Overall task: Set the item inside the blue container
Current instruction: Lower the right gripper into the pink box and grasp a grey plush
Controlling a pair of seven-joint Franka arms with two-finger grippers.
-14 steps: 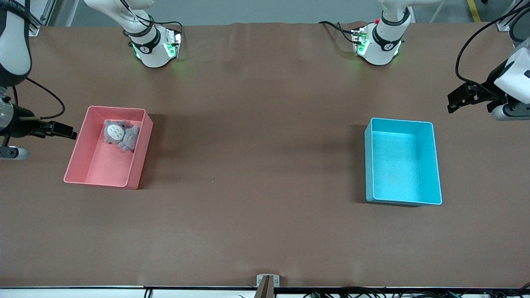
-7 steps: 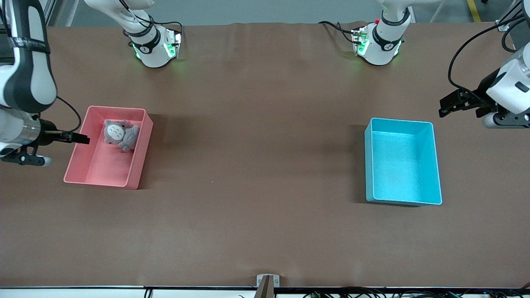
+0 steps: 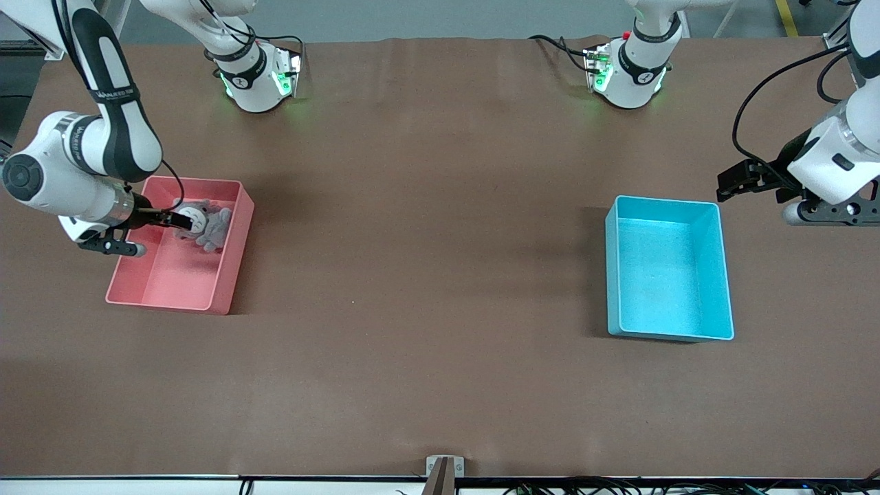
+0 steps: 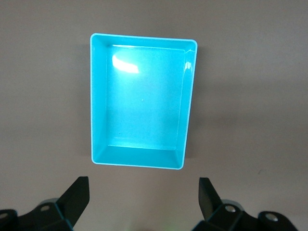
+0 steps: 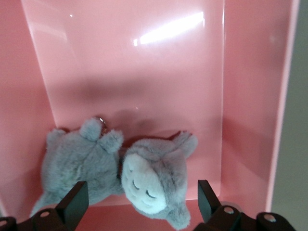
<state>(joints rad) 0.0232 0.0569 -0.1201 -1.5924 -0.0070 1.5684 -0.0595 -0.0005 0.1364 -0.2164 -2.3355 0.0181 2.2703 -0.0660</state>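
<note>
So the item here is a little grey plush toy lying in the pink bin, at the end of it farther from the front camera. The right gripper hangs over it with its fingers spread wide, nothing in them yet. The toy looks soft and very light, so it should squash rather than slip; I'd pinch across the fat middle of the body, not the ears or the small metal ring. The blue container sits empty toward the left arm's end of the table, well apart from the pink bin. The left gripper waits high above it, also wide open. There's some white lettering on the right arm, too small to read
</note>
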